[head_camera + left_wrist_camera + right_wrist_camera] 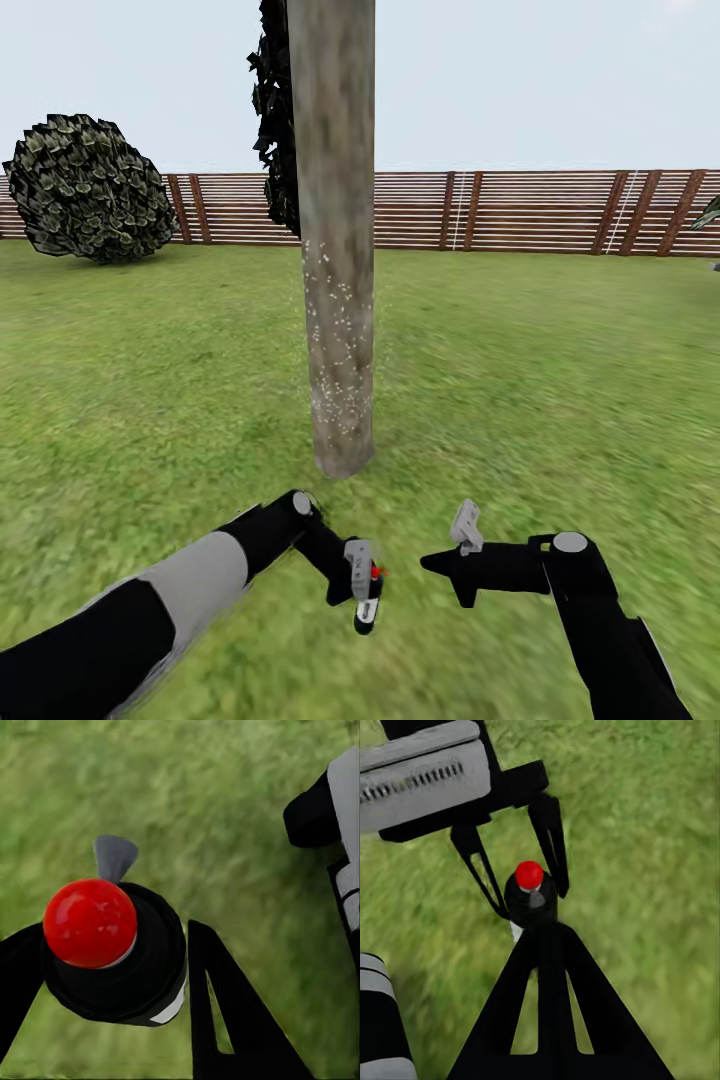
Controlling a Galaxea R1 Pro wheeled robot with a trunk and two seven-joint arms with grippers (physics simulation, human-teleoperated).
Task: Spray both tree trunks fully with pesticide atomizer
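While the atomizer (364, 590) is pinched in the left gripper (362, 588) below the tree trunk (338, 250) — already speckled — its nozzle should be aimed higher; the right gripper (432, 562) is pressed together — 1 trunk first.

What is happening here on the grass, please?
A robot stands on a lawn before a tree trunk. Its left gripper holds a black atomizer with a red top. White specks dot the trunk's lower part. The right gripper sits shut and empty nearby. A fence runs behind.
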